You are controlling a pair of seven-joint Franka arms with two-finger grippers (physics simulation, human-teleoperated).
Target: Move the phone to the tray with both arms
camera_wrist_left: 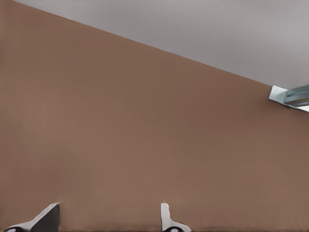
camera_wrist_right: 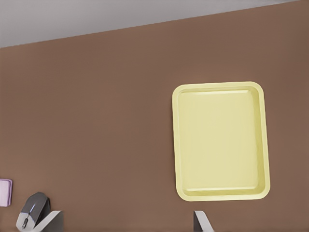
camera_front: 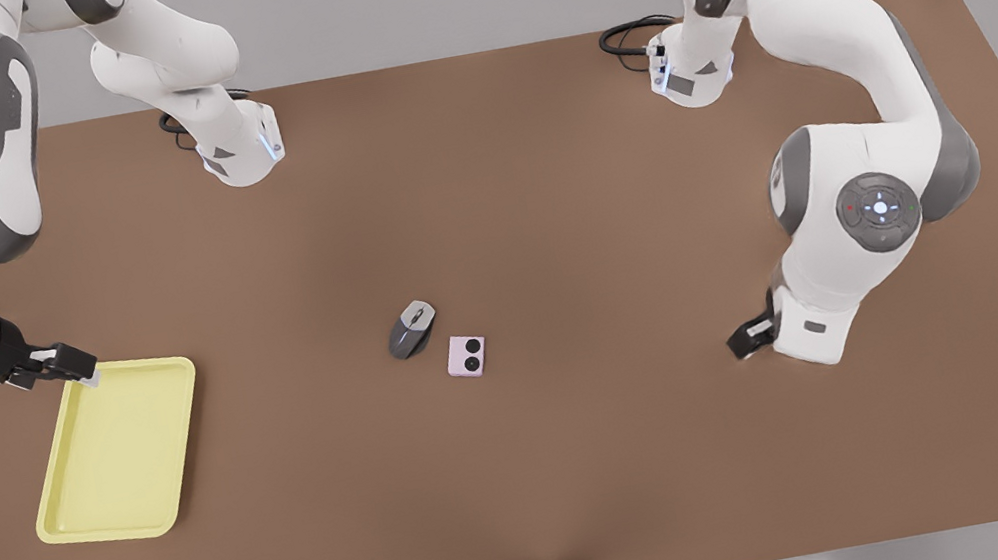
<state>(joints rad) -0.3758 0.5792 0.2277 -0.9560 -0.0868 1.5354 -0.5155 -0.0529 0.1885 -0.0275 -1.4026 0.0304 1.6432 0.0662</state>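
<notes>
Phone [camera_front: 467, 355] sits mid-table [camera_front: 545, 191], just beside the grey mouse [camera_front: 412, 328] on its near side, untouched. The tray [camera_front: 118, 455] lies well apart at the front view's left. The right gripper [camera_front: 81, 373] hangs by the tray's far corner, perhaps above it rather than touching, with fingers spread wide and nothing between them. The left gripper [camera_front: 745, 342] is down low at the front view's right, also spread and empty.
</notes>
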